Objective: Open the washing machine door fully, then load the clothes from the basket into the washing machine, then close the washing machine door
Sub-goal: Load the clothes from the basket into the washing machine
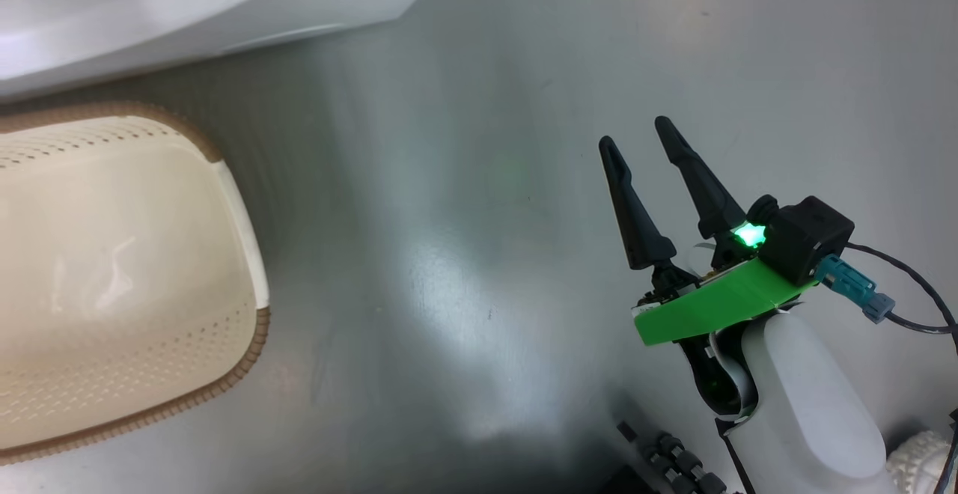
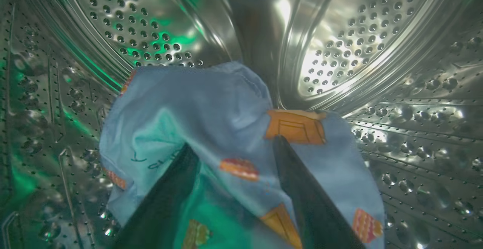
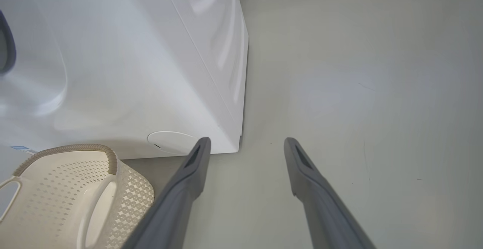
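The washing machine is a white boxy unit standing on the floor, with a round flap low on its front near the corner. Its steel drum is shiny and perforated all over. A light blue garment with orange-brown cartoon prints sits bunched inside the drum. The basket, cream plastic with perforated sides and a brown woven-look rim, stands upright on the floor just in front of the machine, its smooth bottom in plain sight.

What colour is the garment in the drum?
The garment is light blue with orange-brown prints; left wrist view.
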